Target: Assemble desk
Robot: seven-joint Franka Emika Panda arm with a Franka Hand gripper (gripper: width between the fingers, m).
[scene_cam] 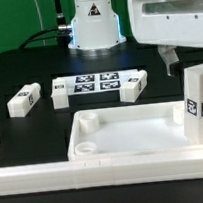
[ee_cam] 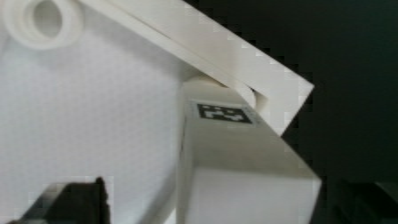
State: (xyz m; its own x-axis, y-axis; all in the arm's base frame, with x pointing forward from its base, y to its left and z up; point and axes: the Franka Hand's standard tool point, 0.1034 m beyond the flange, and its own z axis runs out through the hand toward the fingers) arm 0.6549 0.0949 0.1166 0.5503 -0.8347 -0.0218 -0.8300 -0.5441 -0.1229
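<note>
In the exterior view, your tabletop (scene_cam: 123,138) is lying flat by the worktop's (scene_cam: 16,68) front edge, its long side running along that edge. A leg (scene_cam: 198,102) is standing upright at its end on the exterior view's right. The pincer (scene_cam: 169,61) is hanging just behind the leg, and it is spread.

In the wrist view, the leg is sitting right by the rim (ee_cam: 214,50). If you are coming down crooked, you could be knocking it over.
</note>
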